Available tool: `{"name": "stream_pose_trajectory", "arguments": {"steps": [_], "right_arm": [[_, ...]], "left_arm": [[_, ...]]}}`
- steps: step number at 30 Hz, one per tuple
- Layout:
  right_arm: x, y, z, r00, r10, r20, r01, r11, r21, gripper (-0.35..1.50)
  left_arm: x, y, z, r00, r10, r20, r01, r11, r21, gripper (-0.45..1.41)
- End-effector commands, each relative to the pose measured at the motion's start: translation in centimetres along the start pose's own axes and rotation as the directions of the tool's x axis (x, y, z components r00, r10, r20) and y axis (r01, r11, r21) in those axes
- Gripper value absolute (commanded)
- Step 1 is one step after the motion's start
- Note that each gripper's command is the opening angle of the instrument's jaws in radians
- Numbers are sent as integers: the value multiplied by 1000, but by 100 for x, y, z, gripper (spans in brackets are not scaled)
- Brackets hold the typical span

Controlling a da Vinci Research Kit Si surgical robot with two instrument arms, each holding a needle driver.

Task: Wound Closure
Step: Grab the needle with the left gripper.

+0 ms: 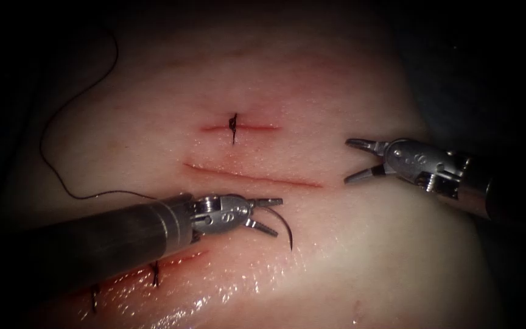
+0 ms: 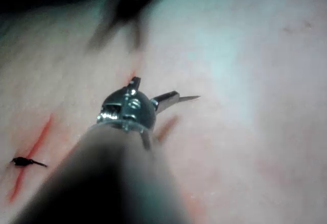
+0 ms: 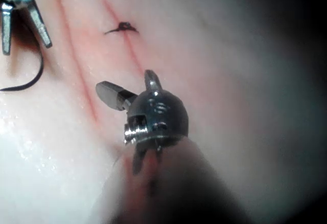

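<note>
Needle [image 1: 282,226] loose on tissue [image 1: 336,256] beside spread left tool [image 1: 269,214], right tool [image 1: 360,161] spread and empty; likely light, stiff, slippery steel, best taken mid-curve, not at the point

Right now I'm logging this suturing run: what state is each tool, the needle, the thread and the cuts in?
left tool: jaws open, holding nothing
right tool: jaws open, holding nothing
needle: lying by the left tool's jaws, not gripped
thread: slack, looping left across the tissue
upper cut: one stitch
middle cut: unstitched
</note>
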Motion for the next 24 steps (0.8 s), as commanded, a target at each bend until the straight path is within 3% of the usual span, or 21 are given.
{"name": "stream_pose_trajectory", "arguments": {"steps": [1, 11, 24], "right_arm": [[3, 5, 9, 1000, -3, -4, 3, 1000, 0, 108], [3, 4, 9, 1000, -3, -4, 3, 1000, 0, 108], [3, 3, 9, 1000, -3, -4, 3, 1000, 0, 108]], "left_arm": [[-1, -3, 9, 1000, 3, 8, -3, 1000, -8, 26], [-4, 5, 31, 988, 36, 153, -31, 999, -36, 25], [-1, 13, 65, 970, 52, 238, -45, 998, -33, 25]]}}
